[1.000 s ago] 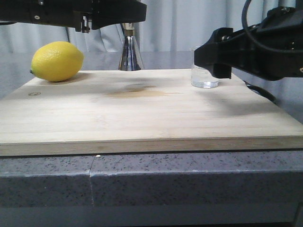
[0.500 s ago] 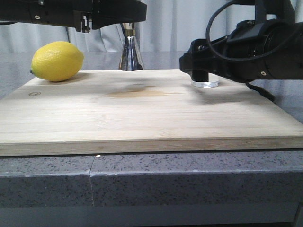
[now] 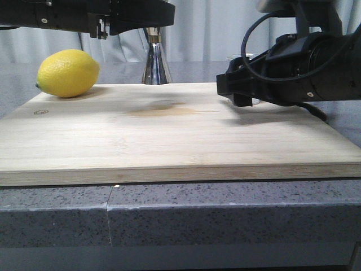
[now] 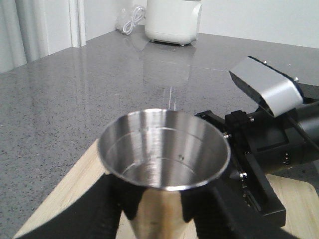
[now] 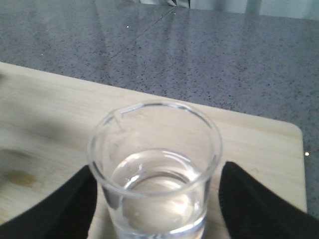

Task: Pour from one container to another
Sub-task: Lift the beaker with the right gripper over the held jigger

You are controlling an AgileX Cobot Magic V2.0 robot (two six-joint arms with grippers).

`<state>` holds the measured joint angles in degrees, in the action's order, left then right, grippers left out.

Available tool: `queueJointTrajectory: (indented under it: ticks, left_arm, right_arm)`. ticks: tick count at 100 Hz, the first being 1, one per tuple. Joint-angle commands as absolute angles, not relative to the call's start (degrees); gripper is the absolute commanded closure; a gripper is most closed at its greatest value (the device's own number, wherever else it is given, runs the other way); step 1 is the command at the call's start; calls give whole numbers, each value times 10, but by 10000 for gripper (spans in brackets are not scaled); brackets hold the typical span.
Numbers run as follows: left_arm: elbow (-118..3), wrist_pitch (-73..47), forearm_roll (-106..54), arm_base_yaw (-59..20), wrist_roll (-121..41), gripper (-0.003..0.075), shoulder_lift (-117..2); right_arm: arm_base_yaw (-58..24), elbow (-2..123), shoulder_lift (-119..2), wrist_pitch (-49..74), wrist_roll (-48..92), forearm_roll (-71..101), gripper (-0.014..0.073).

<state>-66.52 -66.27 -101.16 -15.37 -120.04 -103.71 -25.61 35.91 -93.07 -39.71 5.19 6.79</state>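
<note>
On the board (image 3: 169,135): 1 lemon (image 3: 67,73), 1 jigger (image 4: 163,164) apparently clasped by the left claw (image 4: 164,209), 1 beaker (image 5: 154,172) between the right claw's (image 5: 155,209) parted fingers.

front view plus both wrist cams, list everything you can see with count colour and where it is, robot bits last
lemon: 1, yellow, far left corner of the board
cutting board: 1, pale wood, on the grey counter
jigger: 1, shiny steel, far edge of the board near the middle, between the left fingers
glass beaker: 1, clear, some clear liquid in it, far right of the board, between the right fingers
counter: 1, speckled grey, under the board
white appliance: 1, white, far back on the counter in the left wrist view
left gripper: 1, black, fingers either side of the jigger
right gripper: 1, black, fingers either side of the beaker, small gaps showing
</note>
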Motion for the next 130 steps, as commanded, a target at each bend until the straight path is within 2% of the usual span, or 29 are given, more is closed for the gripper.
queueJointTrajectory:
  ticks: [1,13,37,56,72,89,130]
  left_arm:
    - [-683,-713,-1068,-158,-1196,446,-1014]
    - [-683,-713,-1068,-158,-1196,446,-1014]
    - [-683,-713,-1068,-158,-1196,446,-1014]
    - [-683,-713,-1068,-158,-1196,446,-1014]
    - [-683,-713,-1068,-158,-1196,446,-1014]
    - [-683,-713,-1068,-158,-1196,446,-1014]
    - [-683,-713,-1068,-158,-1196,446,-1014]
  right_arm:
    - [-254,375,-913,-434,53,61,246]
    - [-254,375,-913,-433,53,61,306]
    - [-254,379,-885,-392,53,61,312]
    - [-252,435,-815,-241,53,61,312]
    - [-252,534,-782,-74,54,32,312]
    - [-264,661,-787,108,56,-17,312]
    - [-313,884,-836,351,201,-38,312]
